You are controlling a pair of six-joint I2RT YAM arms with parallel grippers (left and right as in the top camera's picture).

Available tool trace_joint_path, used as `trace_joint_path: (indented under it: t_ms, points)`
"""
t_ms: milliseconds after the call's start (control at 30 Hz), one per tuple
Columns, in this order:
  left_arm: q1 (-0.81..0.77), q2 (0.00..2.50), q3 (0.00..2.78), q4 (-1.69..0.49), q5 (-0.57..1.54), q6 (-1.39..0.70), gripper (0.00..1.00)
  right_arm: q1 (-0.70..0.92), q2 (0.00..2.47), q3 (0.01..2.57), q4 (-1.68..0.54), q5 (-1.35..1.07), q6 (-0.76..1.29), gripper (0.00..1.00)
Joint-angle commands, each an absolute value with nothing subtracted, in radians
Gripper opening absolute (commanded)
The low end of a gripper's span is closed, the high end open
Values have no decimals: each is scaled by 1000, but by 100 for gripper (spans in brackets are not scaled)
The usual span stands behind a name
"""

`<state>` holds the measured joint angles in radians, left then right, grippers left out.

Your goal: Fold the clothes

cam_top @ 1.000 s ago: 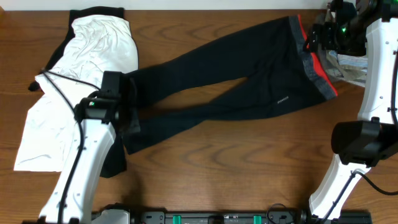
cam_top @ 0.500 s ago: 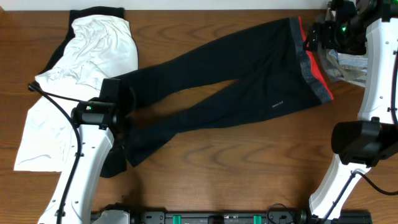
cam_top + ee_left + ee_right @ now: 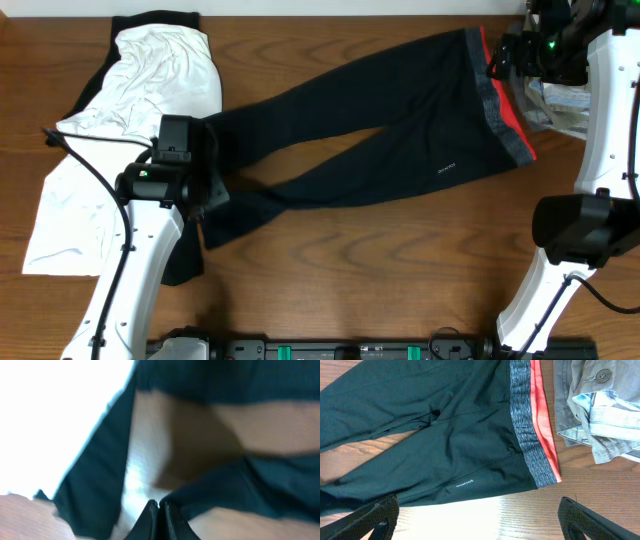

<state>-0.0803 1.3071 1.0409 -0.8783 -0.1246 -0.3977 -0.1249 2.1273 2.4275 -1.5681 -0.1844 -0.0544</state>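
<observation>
Pants [image 3: 380, 150] spread flat for folding; left gripper [image 3: 159, 510] clamped, apparently on a leg hem [image 3: 215, 228] far from the waistband [image 3: 505, 112], holding it above the table; right gripper [image 3: 480, 512] wide open, empty, above the waistband.

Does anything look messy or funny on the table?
Yes. The black pants lie slanted across the table, legs spread apart in a V, and the lower leg is bunched up by the left end effector. A white garment on the left and a khaki one by the waistband are crumpled too.
</observation>
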Motion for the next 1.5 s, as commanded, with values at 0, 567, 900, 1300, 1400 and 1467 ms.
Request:
trace_joint_path:
  t_ms: [0, 567, 900, 1300, 1400, 1467]
  points:
    - [-75, 1313, 1043, -846, -340, -359, 6, -116, 2128, 2425, -1567, -192, -38, 99]
    - [-76, 1437, 1011, -1067, 25, -360, 6, -117, 2128, 2425, -1561, -192, -39, 99]
    - [-78, 1437, 1007, -1175, 279, -359, 17, -117, 2128, 2425, -1552, -192, -39, 99]
    - [-107, 1429, 939, -1123, 242, -412, 59, -117, 2128, 2425, -1540, -192, -40, 99]
    - [-107, 1409, 939, -1090, 141, -488, 59, -117, 2128, 2425, -1541, -192, -50, 99]
    - [-107, 1402, 938, -1063, 65, -547, 60, -117, 2128, 2425, -1541, -192, -50, 99]
